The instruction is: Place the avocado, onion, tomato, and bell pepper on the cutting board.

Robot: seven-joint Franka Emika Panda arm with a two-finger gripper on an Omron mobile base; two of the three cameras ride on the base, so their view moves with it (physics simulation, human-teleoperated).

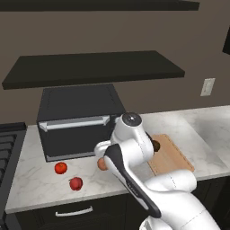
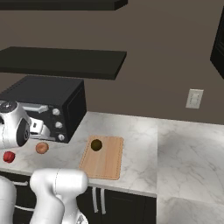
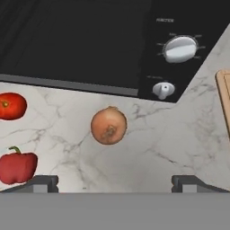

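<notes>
Hand view: gripper (image 3: 115, 182) wide open, nothing between the tips, looking down on the onion (image 3: 108, 126), which sits loose on the counter (image 3: 179, 139) just in front of the toaster oven (image 3: 90, 40). Avocado (image 2: 96, 145) already lies on the cutting board (image 2: 107, 164), near its far end.

Step in hand, as I judge it: pick the onion. Advice: bring the tips down either side of its widest part, centred, since a round smooth ball will roll out of an off-centre pinch. Keep clear of the oven front. Set it down on bare board, apart from the avocado.

Count:
- avocado: one, on board
- onion: one, on counter
- tomato (image 3: 11, 105): one, on counter, beyond the onion from the board
- bell pepper (image 3: 17, 167): one, just beside the tomato
- cutting board: one
- placed: one of four
</notes>
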